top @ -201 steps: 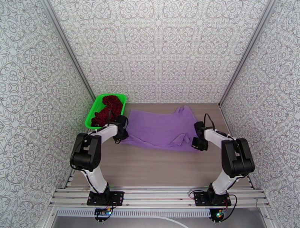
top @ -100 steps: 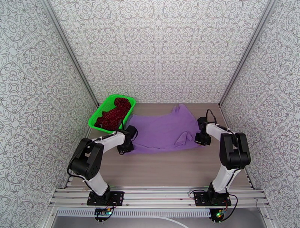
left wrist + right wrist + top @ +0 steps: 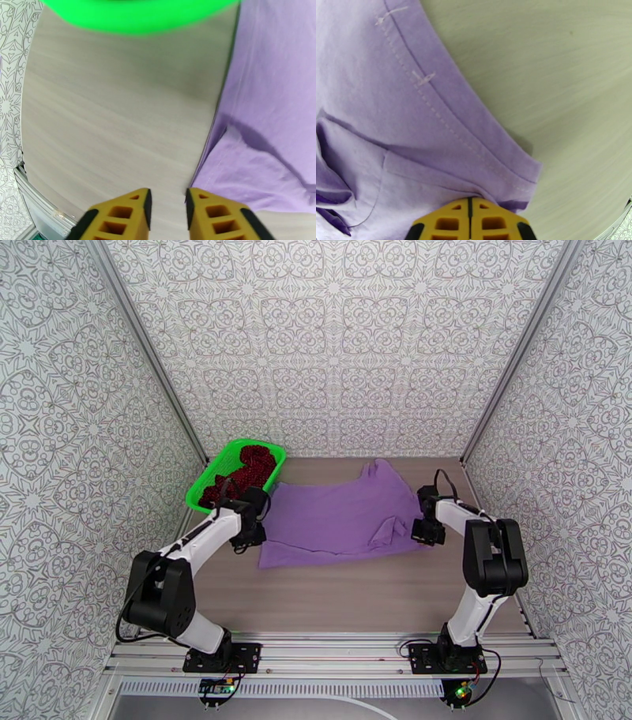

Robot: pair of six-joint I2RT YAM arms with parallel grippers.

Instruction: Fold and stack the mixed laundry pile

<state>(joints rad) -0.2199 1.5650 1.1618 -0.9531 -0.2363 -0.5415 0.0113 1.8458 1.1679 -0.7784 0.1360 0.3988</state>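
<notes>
Lavender-purple short-sleeved cloth T-shirt (image 3: 340, 520) lies mid-frame, its right-hand hem pinched in the closed right gripper (image 3: 471, 199); the left gripper (image 3: 167, 197) gapes empty, so a one-sided pull could bunch it.

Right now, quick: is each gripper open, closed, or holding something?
Left gripper: open, holding nothing, over the table.
Right gripper: closed on the hem of the purple T-shirt.

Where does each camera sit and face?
Top external: above and behind both arms, facing down at table, T-shirt, basket with red garment.
Left wrist: on that wrist, facing down at bare table beside T-shirt; open left gripper.
Right wrist: on that wrist, facing down at T-shirt hem; right gripper shut on it.
Shared: all show the T-shirt.
</notes>
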